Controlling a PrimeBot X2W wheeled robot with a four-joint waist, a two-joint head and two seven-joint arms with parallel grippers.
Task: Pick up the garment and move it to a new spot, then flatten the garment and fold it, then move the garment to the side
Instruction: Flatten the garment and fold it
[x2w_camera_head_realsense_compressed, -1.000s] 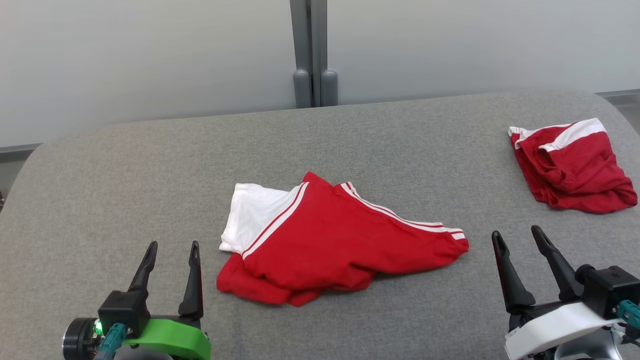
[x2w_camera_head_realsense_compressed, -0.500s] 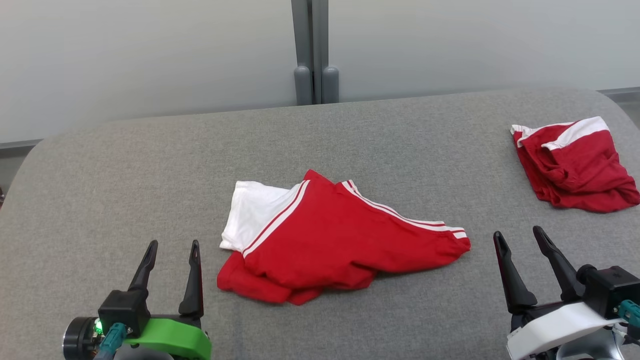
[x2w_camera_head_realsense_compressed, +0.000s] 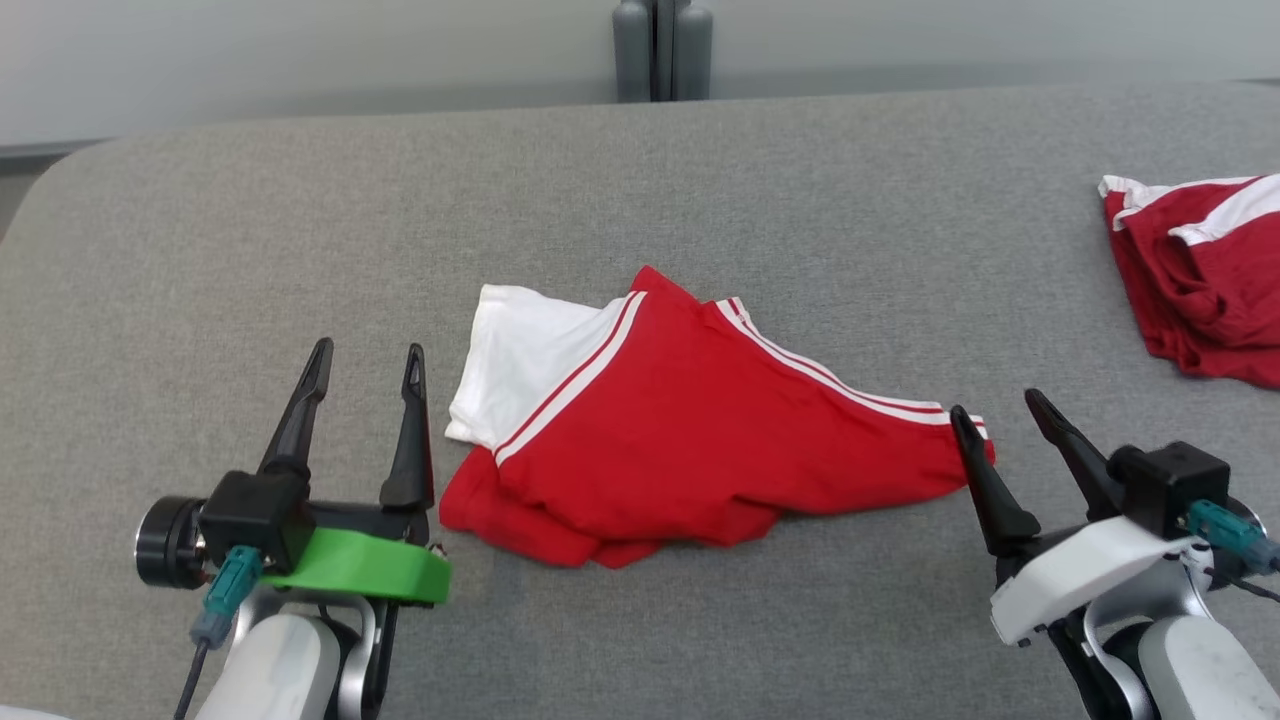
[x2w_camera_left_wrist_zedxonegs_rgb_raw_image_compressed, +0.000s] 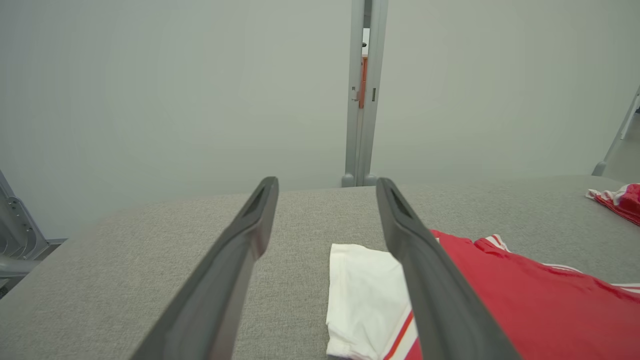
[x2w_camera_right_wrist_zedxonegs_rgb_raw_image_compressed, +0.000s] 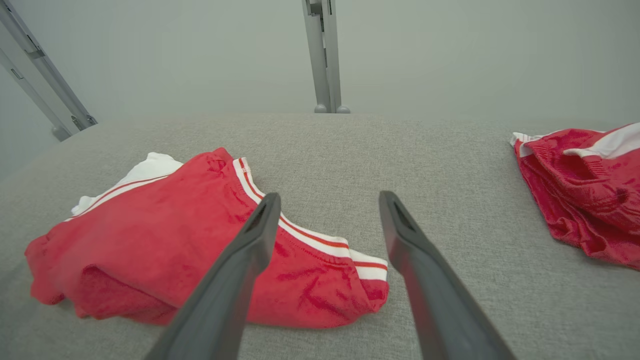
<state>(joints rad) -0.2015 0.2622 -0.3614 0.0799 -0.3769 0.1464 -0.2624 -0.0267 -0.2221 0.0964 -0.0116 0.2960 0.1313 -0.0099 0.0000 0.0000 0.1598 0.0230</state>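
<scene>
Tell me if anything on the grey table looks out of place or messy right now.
The red garment with white stripes and a white panel lies rumpled mid-table, its layers overlapping unevenly rather than flat. A second red-and-white garment sits bunched toward the right side of the grey fabric table. Nothing looks spilled or damaged.

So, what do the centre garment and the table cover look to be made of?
The centre garment: soft knit fabric, likely cotton jersey, matte red with white stripes; it creases and slumps in folds. The table cover: grey woven upholstery-like cloth, matte, with a visible fine weave texture.
</scene>
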